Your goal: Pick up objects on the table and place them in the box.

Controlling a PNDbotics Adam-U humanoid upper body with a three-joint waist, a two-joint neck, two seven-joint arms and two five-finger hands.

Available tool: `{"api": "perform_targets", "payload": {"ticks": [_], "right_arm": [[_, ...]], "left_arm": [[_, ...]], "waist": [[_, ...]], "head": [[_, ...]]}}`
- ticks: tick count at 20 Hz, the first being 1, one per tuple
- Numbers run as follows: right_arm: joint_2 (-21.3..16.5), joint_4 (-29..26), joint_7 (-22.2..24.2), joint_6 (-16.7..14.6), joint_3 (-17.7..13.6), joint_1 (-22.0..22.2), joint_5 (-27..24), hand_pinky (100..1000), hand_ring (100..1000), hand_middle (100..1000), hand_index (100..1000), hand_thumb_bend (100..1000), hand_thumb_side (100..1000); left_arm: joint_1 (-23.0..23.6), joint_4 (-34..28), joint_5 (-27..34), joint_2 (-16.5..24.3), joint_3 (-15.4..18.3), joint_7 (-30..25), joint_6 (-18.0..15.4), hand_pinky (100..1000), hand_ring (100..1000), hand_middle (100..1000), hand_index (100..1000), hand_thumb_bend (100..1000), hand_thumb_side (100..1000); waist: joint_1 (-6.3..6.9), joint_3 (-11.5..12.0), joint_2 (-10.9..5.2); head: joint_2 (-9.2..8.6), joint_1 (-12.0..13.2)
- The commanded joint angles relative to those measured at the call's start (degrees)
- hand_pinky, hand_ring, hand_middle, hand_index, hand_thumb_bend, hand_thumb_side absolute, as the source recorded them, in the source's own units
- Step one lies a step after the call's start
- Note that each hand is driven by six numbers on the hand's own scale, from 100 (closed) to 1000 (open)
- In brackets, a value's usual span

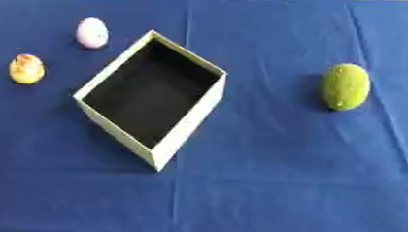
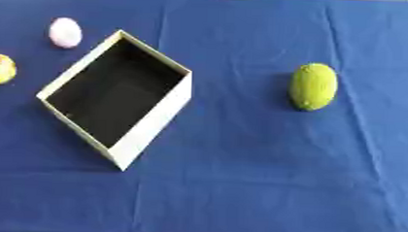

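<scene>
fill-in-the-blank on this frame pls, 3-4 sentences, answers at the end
1. The box holds ____ objects.
2. The green object lies on the box's ____ side.
3. The cloth over the table is ____ in colour.
4. The pale pink egg-shaped object and the yellow-orange one lie on the box's ____ side.

Missing words: no; right; blue; left

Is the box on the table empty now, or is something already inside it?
Empty. The box shows only its dark bare floor; all three egg-shaped objects lie outside on the blue cloth.
</scene>
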Motion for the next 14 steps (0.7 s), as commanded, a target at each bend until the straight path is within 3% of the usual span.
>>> {"api": "perform_targets", "payload": {"ticks": [1,3,9,14], "right_arm": [[-3.7,-1.1,-0.4,1.7,-0.4,0.2,4.9,873,870,591,838,100,417],[-4.8,-1.1,-0.4,2.5,0.1,0.5,8.0,872,875,604,847,100,386],[-9.2,-1.1,0.9,0.6,1.4,2.1,20.1,869,904,735,899,100,126],[-12.9,-1.1,1.4,-2.0,3.3,4.6,30.3,869,911,782,909,100,114]], "left_arm": [[0.7,-5.2,4.4,-1.4,1.1,2.3,-0.4,787,772,729,840,100,505],[1.5,-5.6,6.2,-2.5,1.2,2.9,-1.6,787,771,728,839,100,503],[3.9,-5.8,8.4,-5.3,2.5,4.3,-4.6,784,769,725,834,100,518],[5.3,-5.8,8.3,-5.6,2.7,3.9,-4.3,783,765,721,821,100,533]], "waist": [[-0.17,-0.1,-0.88],[-0.27,-0.3,-0.80],[-0.56,-0.5,-0.49],[-0.75,-0.5,-0.38]], "head": [[-0.23,0.0],[-0.15,0.1],[-0.19,0.5],[-0.19,0.6]]}}
